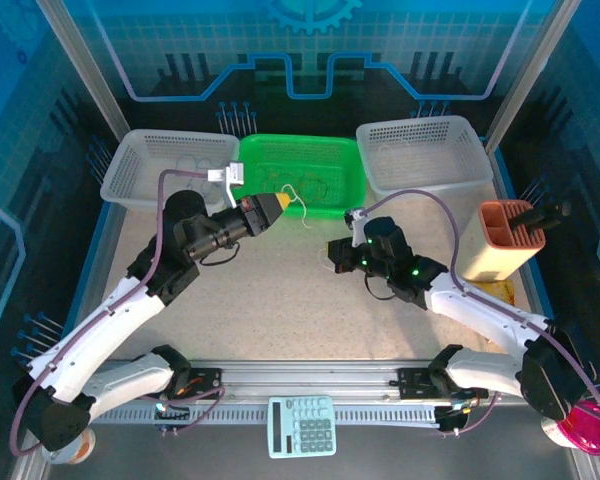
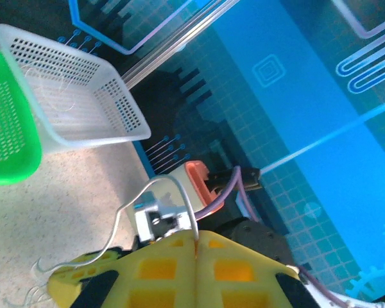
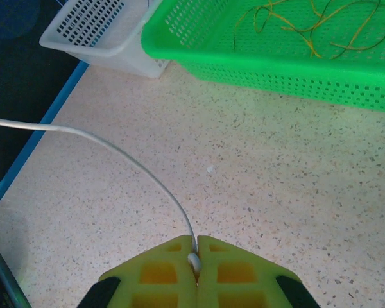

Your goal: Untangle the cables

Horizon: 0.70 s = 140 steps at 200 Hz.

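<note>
My left gripper (image 1: 280, 207) hovers at the front edge of the green basket (image 1: 356, 172). Its yellow fingers (image 2: 197, 236) are shut on a thin whitish cable (image 2: 179, 187) that arches up and trails down toward the table. My right gripper (image 1: 334, 253) sits mid-table, in front of the basket. It is shut (image 3: 196, 241) on a white cable (image 3: 119, 151) that curves away to the left over the speckled table. Several thin yellowish and dark cables (image 3: 308, 29) lie tangled inside the green basket (image 3: 276, 61). A whitish loop (image 1: 299, 199) hangs at the left fingertips.
White baskets stand to the left (image 1: 130, 185) and right (image 1: 450, 170) of the green one. A tan and orange holder (image 1: 498, 245) stands at the right. A calculator (image 1: 302, 425) lies on the near rail, a pink object (image 1: 583, 430) at the bottom right corner.
</note>
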Available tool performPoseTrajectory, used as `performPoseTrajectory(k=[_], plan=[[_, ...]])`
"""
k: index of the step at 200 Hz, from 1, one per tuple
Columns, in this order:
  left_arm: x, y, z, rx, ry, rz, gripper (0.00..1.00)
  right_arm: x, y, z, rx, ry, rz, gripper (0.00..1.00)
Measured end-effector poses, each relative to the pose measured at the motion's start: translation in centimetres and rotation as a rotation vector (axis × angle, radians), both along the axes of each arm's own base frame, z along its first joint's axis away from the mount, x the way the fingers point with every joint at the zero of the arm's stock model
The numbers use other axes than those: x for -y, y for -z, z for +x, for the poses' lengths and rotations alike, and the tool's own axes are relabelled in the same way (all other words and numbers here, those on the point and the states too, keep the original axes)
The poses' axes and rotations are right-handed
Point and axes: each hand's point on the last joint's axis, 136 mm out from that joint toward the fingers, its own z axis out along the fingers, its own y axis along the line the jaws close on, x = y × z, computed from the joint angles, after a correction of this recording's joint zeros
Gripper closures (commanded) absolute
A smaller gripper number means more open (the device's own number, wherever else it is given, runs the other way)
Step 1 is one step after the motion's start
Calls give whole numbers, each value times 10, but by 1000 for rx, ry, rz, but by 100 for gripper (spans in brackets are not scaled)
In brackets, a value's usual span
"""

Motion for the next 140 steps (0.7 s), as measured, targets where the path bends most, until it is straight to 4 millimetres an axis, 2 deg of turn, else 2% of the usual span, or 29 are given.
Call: performPoseTrajectory(k=[23,29,41,79,91,107,112,140], plan=[[3,-16,0,22,15,-17,100,0,29,-4,-49,-7,-21,100],[4,-18,-1,21,23,-16,100,-2,31,-5,-51,-17,-12,100],[8,-20,1,19,38,-16,100,-8,28,-6,-41,-39,9,100],[17,-40,0,41,92,-34,100,-17,11,-10,-7,-88,58,85],[19,-47,-2,49,107,-48,100,-18,3,-12,5,-104,63,77],[20,-57,-5,67,125,-69,100,-20,-8,-14,19,-122,77,51],[21,-60,-6,72,130,-73,100,-22,-13,-15,29,-135,79,46],[23,-74,-8,100,149,-88,100,-23,-38,-21,77,-167,108,33]])
